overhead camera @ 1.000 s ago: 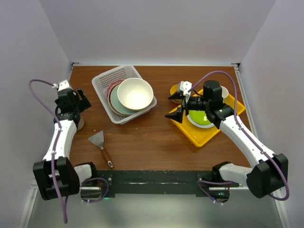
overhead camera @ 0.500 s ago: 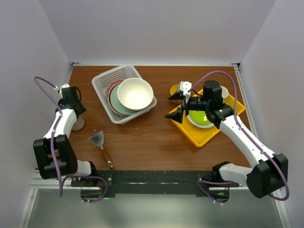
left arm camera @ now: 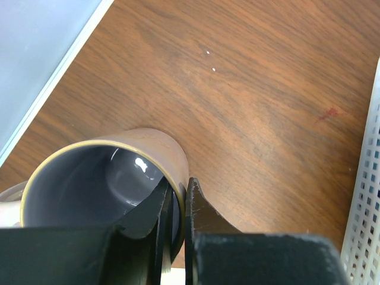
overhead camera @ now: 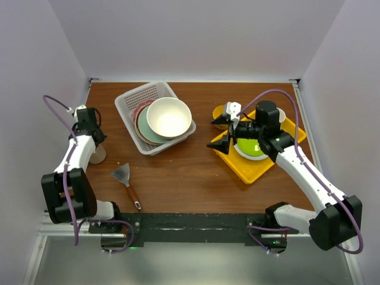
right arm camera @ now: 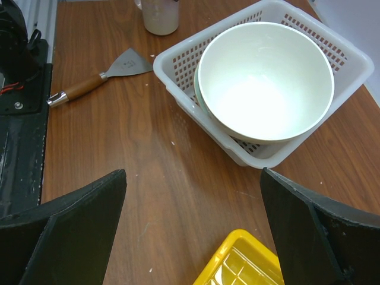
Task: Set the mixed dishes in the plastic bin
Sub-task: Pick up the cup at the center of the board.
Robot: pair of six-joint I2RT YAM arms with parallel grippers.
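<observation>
The bin (overhead camera: 132, 102) holds plates (overhead camera: 141, 124) and the cream bowl (overhead camera: 169, 117). Left of it, my left jaws pinch the pink mug (left arm camera: 157, 145) by its wall. Right of it, my right jaws gape empty near the yellow mug (overhead camera: 218, 111). Both mugs remain outside.

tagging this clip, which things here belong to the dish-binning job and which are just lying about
Job: white slotted plastic bin; large cream bowl and stacked plates inside it; pinkish ceramic mug; yellow mug; yellow plastic tray; lime-green white-rimmed plate; white cup.
Lying about: wooden-handled metal scraper.
</observation>
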